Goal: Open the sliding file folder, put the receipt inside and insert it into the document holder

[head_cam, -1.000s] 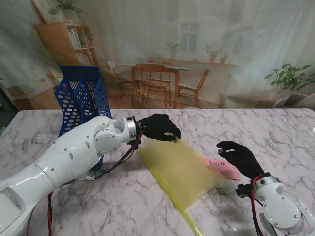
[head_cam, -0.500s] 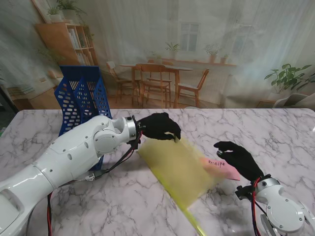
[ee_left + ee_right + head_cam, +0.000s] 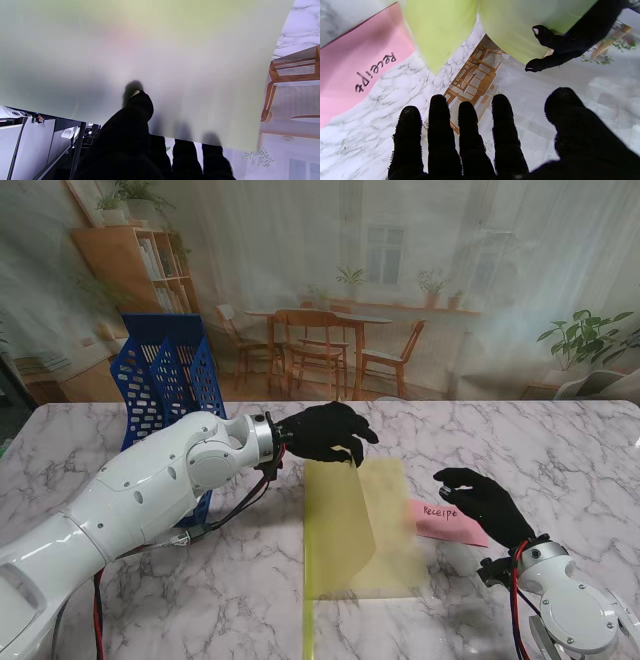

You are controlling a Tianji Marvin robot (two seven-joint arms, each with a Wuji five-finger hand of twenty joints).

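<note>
Marble counter [image 3: 560, 442] is stretching out under both arms, backed by a printed scene of a sunlit dining room. Well behind the left arm, a blue document holder [image 3: 165, 385] is standing upright at the counter's edge. Between the two hands, the yellow-green file folder [image 3: 355, 525] is lying partly open: its upper sheet is hanging lifted from the left hand [image 3: 325, 432], whose fingers [image 3: 137, 100] are pinching the sheet's far edge, thumb on one face and the others behind it. Its lower sheet is resting flat. Just beside the right hand [image 3: 485, 500], the pink receipt [image 3: 450, 520] is lying on the marble with one edge tucked under the folder's flat sheet. That hand is hovering with its fingers [image 3: 440, 120] partly open, holding nothing.

Opening the folder seems to be the step in hand. Next, the right hand probably needs to pick up the receipt and slide it between the sheets while the left is keeping the gap wide.
</note>
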